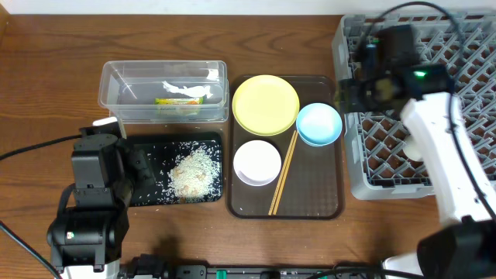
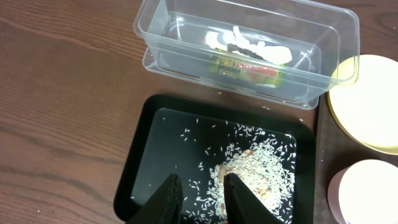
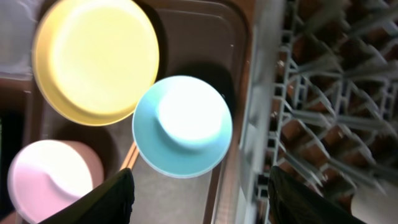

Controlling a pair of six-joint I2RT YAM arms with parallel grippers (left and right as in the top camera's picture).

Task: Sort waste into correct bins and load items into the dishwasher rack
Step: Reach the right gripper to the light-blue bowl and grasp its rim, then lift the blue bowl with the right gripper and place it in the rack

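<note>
We see a yellow plate [image 1: 266, 104], a light blue bowl [image 1: 318, 124], a pink-sided white bowl [image 3: 43, 177], tan chopsticks [image 1: 283, 172] and a dark brown tray [image 1: 314, 186]. The dishwasher rack [image 1: 465, 46] is grey lattice. White rice [image 1: 194, 172] speckles the glossy black tray [image 1: 143, 195]. The wrapper [image 1: 182, 96] is green and yellow.

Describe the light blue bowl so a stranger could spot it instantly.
Find the brown tray just left of the grey rack. The light blue bowl sits at the tray's right edge, beside the yellow plate. It is the only blue dish there; the neighbouring white bowl is paler.
</note>
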